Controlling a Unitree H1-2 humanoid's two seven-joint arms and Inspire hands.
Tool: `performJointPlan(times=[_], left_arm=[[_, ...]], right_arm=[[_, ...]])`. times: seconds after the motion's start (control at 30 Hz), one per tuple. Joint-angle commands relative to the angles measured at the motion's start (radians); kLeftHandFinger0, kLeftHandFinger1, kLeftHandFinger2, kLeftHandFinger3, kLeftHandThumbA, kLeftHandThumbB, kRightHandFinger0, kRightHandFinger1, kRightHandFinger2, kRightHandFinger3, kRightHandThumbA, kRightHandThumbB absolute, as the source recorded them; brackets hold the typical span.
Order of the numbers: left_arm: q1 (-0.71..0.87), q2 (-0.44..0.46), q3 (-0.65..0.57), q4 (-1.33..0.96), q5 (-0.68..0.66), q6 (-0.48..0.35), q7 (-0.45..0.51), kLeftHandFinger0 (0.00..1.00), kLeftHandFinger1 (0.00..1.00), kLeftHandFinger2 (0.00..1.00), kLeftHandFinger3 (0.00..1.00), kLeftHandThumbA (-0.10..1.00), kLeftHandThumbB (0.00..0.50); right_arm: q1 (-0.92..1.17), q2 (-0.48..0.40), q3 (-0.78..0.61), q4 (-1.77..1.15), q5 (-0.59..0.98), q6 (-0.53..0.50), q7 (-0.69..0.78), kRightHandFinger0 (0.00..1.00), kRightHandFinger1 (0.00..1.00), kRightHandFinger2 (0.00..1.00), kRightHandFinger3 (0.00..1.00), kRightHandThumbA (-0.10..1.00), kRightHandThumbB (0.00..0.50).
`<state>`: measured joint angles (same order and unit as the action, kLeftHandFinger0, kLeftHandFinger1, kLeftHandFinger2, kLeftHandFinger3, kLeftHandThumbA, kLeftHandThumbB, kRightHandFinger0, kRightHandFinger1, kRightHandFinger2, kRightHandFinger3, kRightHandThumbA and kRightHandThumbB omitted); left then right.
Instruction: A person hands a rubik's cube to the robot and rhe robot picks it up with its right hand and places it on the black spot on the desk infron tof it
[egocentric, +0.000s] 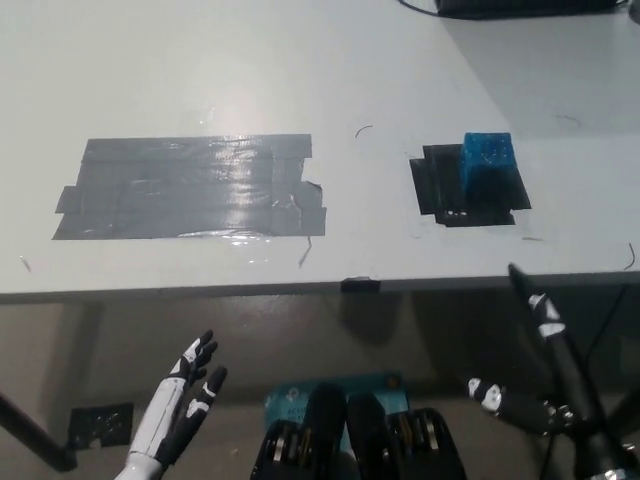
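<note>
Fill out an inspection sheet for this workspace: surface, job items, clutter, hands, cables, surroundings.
Surface: white desk, with a large grey tape patch at its left.
Job items: blue cube sits on the black spot, at its right part.
Clutter: small dark scraps and marks near the front edge; thin hair-like marks farther back and a black object at the far edge, on the right.
Hands: left hand open, below the desk edge at lower left; right hand open, below the desk edge at lower right, holding nothing.
Cables: a dark cable at the top edge.
Surroundings: floor under the desk, a black plate on it.
</note>
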<state>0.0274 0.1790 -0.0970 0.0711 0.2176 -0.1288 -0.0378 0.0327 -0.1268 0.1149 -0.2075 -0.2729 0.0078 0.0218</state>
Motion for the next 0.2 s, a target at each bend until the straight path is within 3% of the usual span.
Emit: performJointPlan(times=[0.0,0.17], left_arm=[[0.003,0.009,0.009,-0.011,-0.021,-0.061,-0.001,1.0,1.0,1.0,1.0,0.96,0.142],[-0.005,0.01,0.007,-0.005,-0.013,-0.066,0.0,1.0,1.0,1.0,1.0,0.98,0.137]], right_arm=[[-0.01,0.021,0.011,0.086,-0.012,-0.164,-0.052,1.0,1.0,1.0,1.0,0.87,0.251],[-0.016,0.015,0.009,0.134,-0.017,-0.17,-0.044,1.0,1.0,1.0,1.0,0.89,0.265]])
